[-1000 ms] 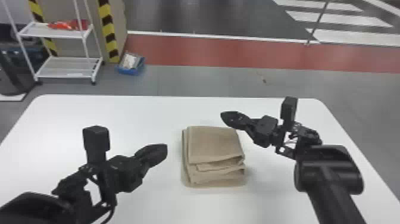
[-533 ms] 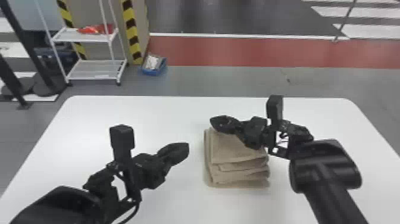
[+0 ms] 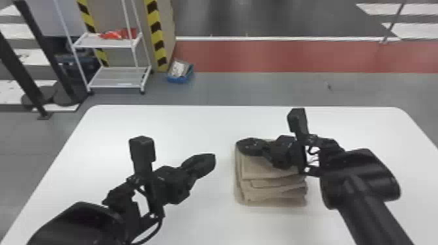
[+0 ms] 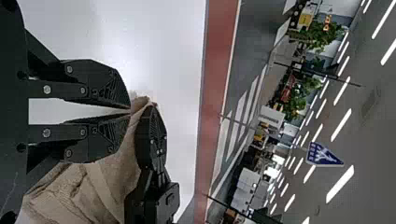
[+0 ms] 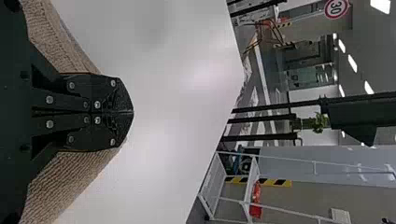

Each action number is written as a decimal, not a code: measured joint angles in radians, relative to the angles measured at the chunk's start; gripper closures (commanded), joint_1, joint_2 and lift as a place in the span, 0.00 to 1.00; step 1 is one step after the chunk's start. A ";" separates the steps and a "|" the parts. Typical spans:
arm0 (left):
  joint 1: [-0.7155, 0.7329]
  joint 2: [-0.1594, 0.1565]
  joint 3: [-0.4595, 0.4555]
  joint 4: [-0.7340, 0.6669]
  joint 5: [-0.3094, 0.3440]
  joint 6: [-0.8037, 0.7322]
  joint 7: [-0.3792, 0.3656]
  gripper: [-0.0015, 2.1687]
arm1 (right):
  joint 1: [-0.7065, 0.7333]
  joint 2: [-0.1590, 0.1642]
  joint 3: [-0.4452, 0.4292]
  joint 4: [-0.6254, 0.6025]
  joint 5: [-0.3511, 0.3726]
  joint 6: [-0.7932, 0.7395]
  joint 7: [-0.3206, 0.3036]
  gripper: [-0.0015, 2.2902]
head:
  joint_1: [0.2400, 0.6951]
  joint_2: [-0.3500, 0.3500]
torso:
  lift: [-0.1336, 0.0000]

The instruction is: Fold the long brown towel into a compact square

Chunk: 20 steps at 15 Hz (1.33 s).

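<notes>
The brown towel lies folded in a stack of layers on the white table, right of centre. My left gripper stands just left of the towel, apart from it in the head view. In the left wrist view, the left gripper has its fingertips together around nothing, with a narrow gap farther back, and towel layers behind. My right gripper is at the stack's back left corner, over its top. Seen from its own wrist, the right gripper is shut, with towel fabric on both sides.
Beyond the table's back edge stand a white shelf rack and a blue box on the floor. The two arms reach in from the lower left and lower right, and their fingertips are close together.
The head view has swung left, shifting the scene rightward. My right gripper has moved leftward across the towel's back side to its back left corner. The left gripper keeps roughly its place beside the stack.
</notes>
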 measured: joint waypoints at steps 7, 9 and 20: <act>-0.003 -0.003 0.003 -0.002 0.000 -0.004 0.017 0.45 | 0.106 -0.011 -0.080 -0.201 -0.113 -0.003 0.063 0.01 | 1.00 0.51 | 0.07; -0.003 -0.008 0.003 -0.011 -0.005 -0.017 0.027 0.31 | 0.157 -0.019 -0.122 -0.316 -0.142 0.039 0.064 0.01 | 1.00 0.49 | 0.07; 0.032 -0.117 -0.020 -0.089 -0.176 -0.267 0.357 0.20 | 0.494 -0.029 -0.380 -0.878 -0.278 0.297 -0.177 0.02 | 1.00 0.32 | 0.07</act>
